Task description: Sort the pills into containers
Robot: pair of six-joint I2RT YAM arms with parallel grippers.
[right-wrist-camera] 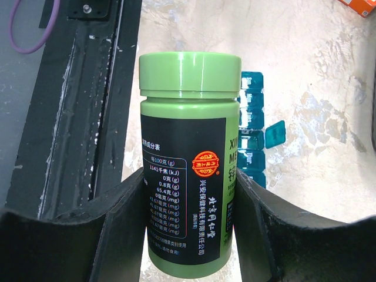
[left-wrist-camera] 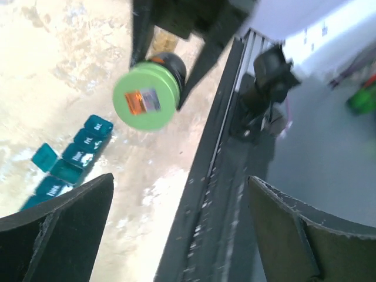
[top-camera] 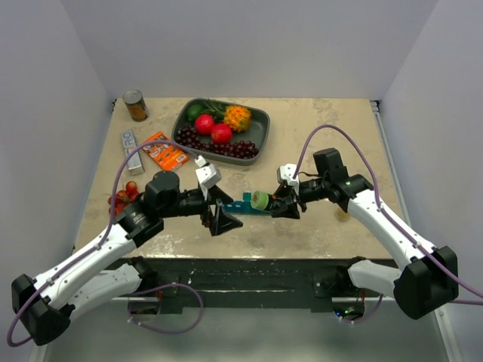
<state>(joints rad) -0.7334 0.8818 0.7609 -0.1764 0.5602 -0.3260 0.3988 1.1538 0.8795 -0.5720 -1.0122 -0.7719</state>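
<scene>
Right wrist view: the right claw (right-wrist-camera: 191,179) pinches a green pill bottle (right-wrist-camera: 188,117), cap aimed toward the spread left claw (left-wrist-camera: 179,178) (empty, nearer the cap), above the teal pill organizer (right-wrist-camera: 252,117) lying lengthwise near the middle of the desk (right-wrist-camera: 329,70).

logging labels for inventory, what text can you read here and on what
"北京同仁堂": green pill bottle label, right wrist view.
"1141千焦 (kJ)": same label's table.
"65.4克 (g)": same table.
Blurred: lid print on the teal pill organizer.
Too small: orange box, silver packet.
</scene>
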